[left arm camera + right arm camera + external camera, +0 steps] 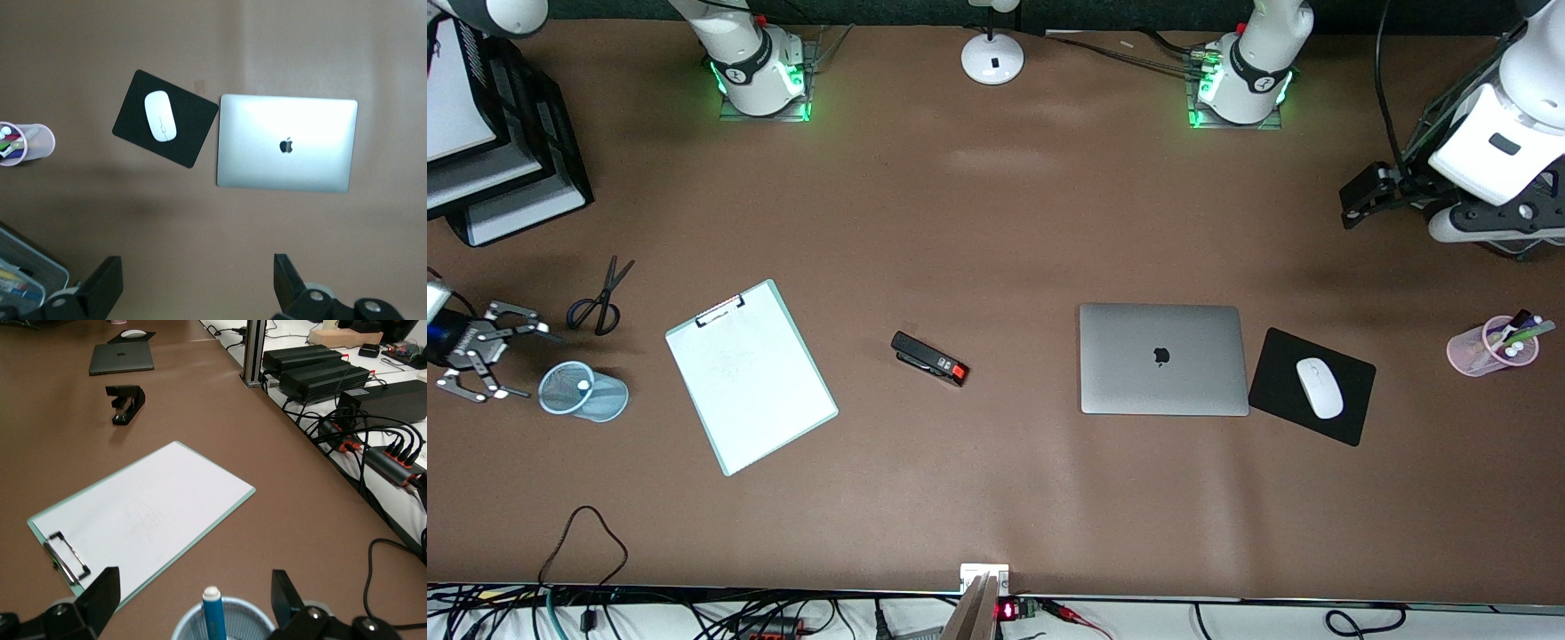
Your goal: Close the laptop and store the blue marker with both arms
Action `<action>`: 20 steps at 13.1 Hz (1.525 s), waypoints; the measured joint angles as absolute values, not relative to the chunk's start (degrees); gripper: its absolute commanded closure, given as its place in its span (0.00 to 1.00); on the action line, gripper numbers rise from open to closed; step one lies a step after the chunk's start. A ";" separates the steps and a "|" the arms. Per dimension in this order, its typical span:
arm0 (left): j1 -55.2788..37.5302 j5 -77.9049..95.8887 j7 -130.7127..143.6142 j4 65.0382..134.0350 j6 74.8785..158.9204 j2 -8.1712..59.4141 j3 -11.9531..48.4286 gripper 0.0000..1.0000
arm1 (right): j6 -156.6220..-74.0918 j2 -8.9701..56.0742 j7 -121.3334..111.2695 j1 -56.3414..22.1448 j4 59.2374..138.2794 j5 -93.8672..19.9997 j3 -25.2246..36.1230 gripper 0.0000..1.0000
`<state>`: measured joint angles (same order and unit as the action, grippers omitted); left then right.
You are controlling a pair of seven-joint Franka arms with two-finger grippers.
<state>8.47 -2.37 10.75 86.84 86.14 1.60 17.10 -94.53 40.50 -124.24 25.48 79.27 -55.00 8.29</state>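
Observation:
The laptop [1160, 358] lies shut on the table, lid up with the apple logo showing; it also shows in the left wrist view [285, 143] and small in the right wrist view [121, 358]. The blue marker [213, 615] stands whitish end up in a blue mesh cup [596, 397], whose rim also shows in the right wrist view [257, 613]. My right gripper [523, 363] is open and empty beside that cup, at the right arm's end of the table; the marker's top shows between its fingers [103, 590]. My left gripper [1350, 206] is open and empty above the left arm's end of the table.
A black mouse pad [1280, 378] with a white mouse [1319, 388] lies beside the laptop. A pink cup of markers [1485, 348] stands at the left arm's end. A clipboard [751, 373], a stapler [929, 358], scissors [600, 298] and stacked trays [489, 151] are also there.

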 measured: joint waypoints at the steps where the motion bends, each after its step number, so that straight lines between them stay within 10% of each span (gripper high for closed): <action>1: 8.47 -2.37 9.97 86.65 85.68 1.51 17.20 0.00 | -94.16 38.07 -120.13 24.90 78.98 -52.96 8.05 0.00; 7: 8.61 -2.36 9.29 86.63 85.12 0.39 17.23 0.00 | -93.75 25.70 -95.93 16.88 78.74 -44.21 7.73 0.00; 20: 0.74 -1.28 6.89 93.79 88.92 -5.81 8.52 0.00 | -90.56 24.28 -33.45 -5.43 69.02 -20.94 7.46 0.00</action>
